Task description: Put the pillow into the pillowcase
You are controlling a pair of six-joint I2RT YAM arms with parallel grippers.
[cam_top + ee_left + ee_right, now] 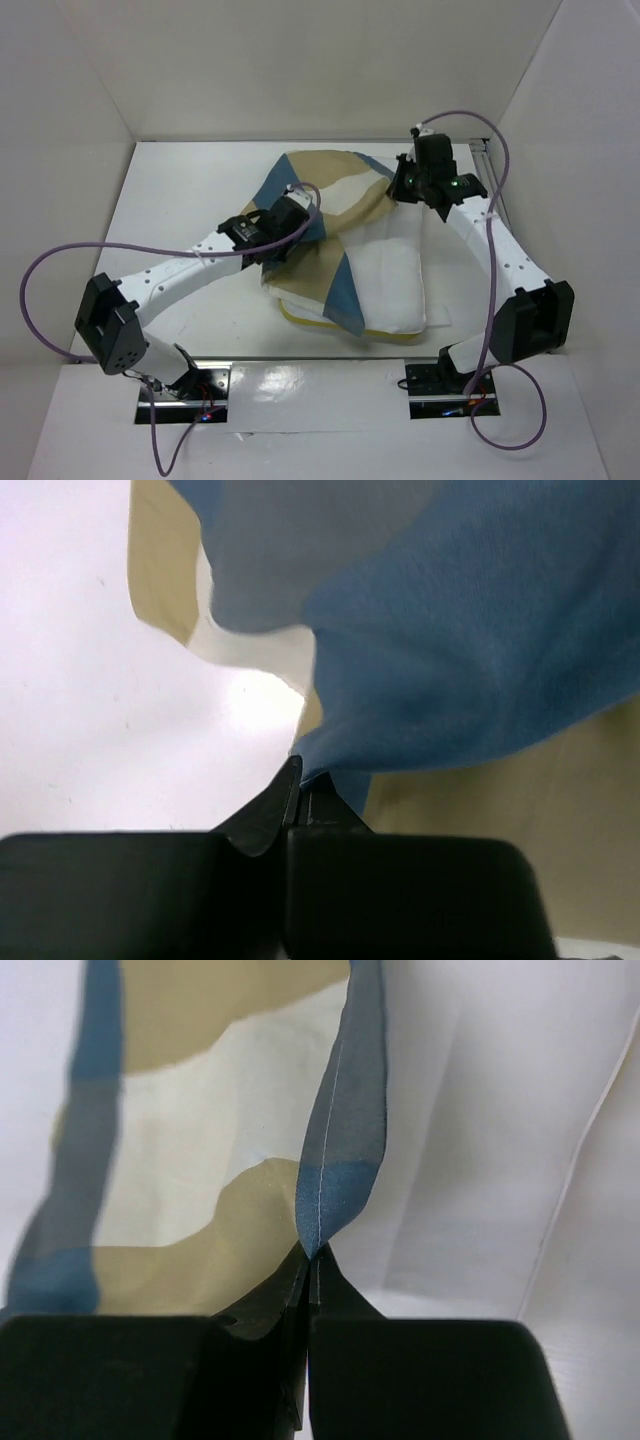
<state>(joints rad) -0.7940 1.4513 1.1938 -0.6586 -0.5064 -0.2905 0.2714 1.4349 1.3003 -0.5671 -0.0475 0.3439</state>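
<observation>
Blue-tan-cream checked pillowcase (330, 195) lies over the far part of the white pillow (392, 285), mid-way across the desk (180, 190). I see my left claw (298, 780) clamped on its blue fabric, and my right claw (312, 1256) pinching its stitched blue hem toward the far right corner.

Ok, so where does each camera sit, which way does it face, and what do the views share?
Top external: fixed above and behind the bases, looking down on table, pillow and pillowcase; left arm and right arm show whole.
Left wrist: rides that wrist, looking along the shut left claw pinching blue pillowcase cloth.
Right wrist: likewise, along the shut right claw pinching a blue seam.
Shared: all three show the pillowcase.
</observation>
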